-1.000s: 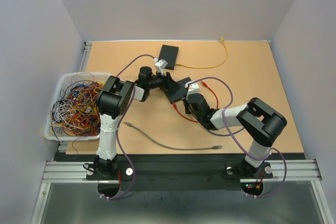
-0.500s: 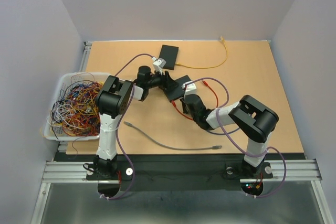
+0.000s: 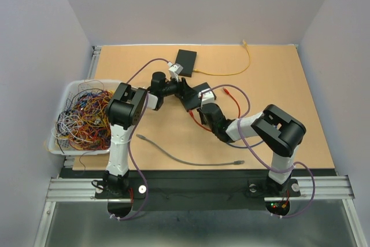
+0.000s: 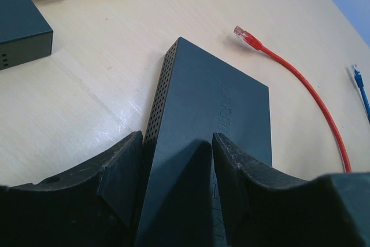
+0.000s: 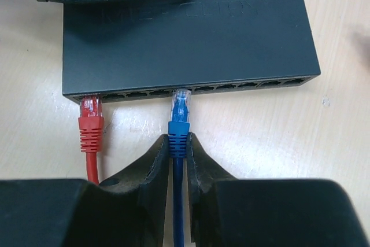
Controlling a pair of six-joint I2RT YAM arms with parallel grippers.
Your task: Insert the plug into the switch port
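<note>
"What sort of place was it?"

"A robotics lab, a closed test cell. Plain pale walls boxed in a wooden table, and both arms were bolted to an aluminium rail at its near edge."

"What else showed it?"

"Only network gear lay about. A black switch sat between the left fingers, with a second black box ahead of them. A white bin of tangled wires stood well apart from them, past that arm. A yellow cable, plugged into the second black box, lay beyond the right fingers, and a grey cable on their rail side."
</note>
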